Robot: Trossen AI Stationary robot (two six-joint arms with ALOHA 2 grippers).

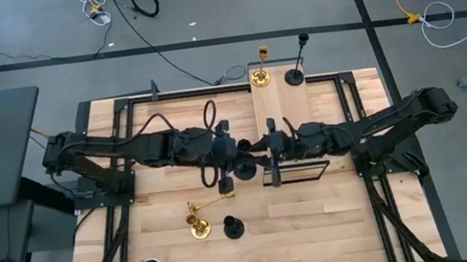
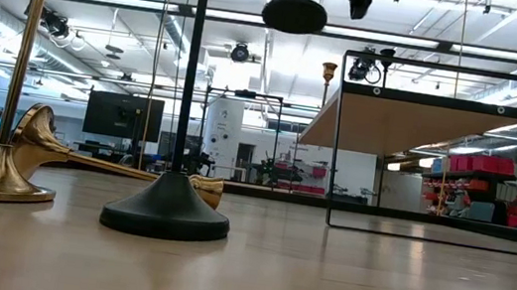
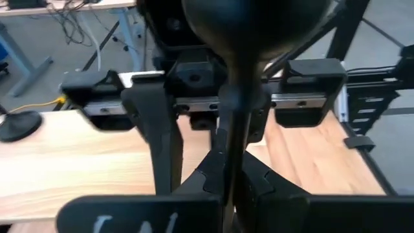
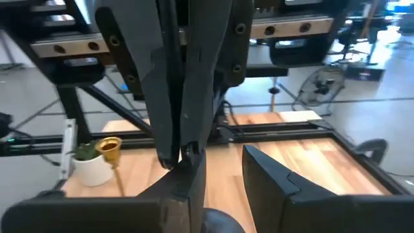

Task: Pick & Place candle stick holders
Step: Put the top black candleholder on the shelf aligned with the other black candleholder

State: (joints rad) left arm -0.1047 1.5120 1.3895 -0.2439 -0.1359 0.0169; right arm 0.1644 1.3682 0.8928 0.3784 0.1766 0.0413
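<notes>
Seeing the left gripper (image 3: 229,188) clamped shut on the stem of a black candle stick holder (image 3: 259,26), held in mid-air over the middle of the table (image 1: 335,217), just left of the raised wooden shelf (image 1: 280,107). Can't tell whether the right gripper (image 4: 226,175), nose to nose with the left and fingers partly apart, has any hold on it. Also counting a gold holder (image 1: 261,78) and a black holder (image 1: 296,76) upright at the shelf's far end, plus an upright gold one (image 1: 200,231), a toppled gold one (image 1: 192,214) and an upright black one (image 1: 234,229) near the table's front.

Two holders (image 1: 278,74) upright on shelf, gold and black; three by front edge (image 1: 210,225); one black (image 1: 244,168) held up.
</notes>
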